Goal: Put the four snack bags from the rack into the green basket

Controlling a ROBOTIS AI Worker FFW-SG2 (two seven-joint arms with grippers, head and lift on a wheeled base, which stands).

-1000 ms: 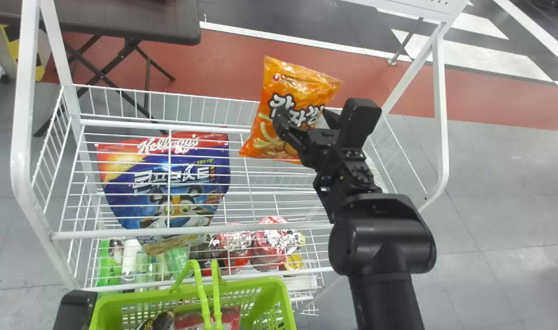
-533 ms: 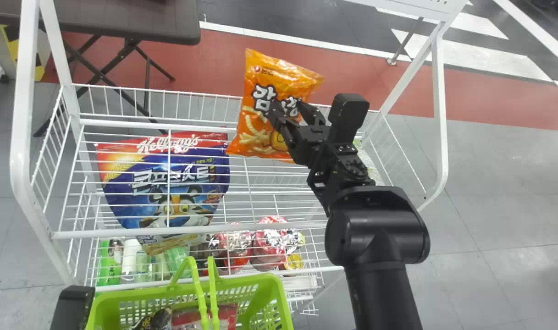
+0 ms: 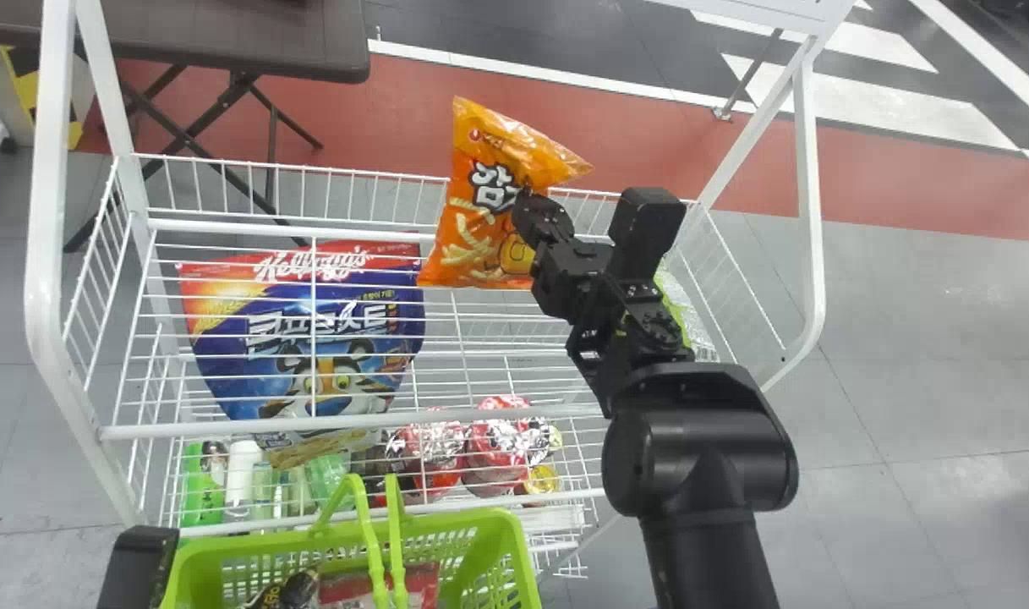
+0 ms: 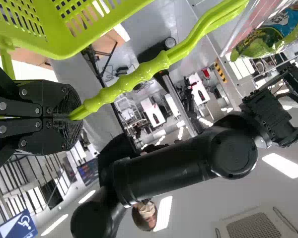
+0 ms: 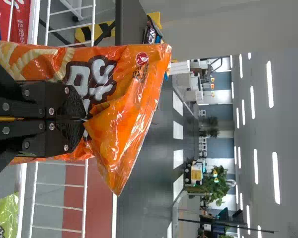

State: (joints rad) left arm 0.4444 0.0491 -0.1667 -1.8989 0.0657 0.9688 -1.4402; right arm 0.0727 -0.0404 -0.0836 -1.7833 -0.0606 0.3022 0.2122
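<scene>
Nearby, the left pincer (image 4: pixel 72 116) pinches the handle (image 4: pixel 139 74) of the lime-green plastic basket (image 3: pixel 524 565). Farther out, the right pincer (image 5: pixel 84 119) clamps a glossy orange snack bag (image 3: pixel 478 224) over the white wire rack (image 3: pixel 46 169); carrying it high across the front rail (image 3: pixel 184 429) should best avoid snags.

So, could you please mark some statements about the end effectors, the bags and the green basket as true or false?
1. The right end effector grips the orange snack bag. True.
2. The left end effector stands open. False: it is shut on a handle of the green basket.
3. A red package is in the green basket. True.
4. The tiger-picture bag is in the green basket. False: it is at the white wire rack.
</scene>
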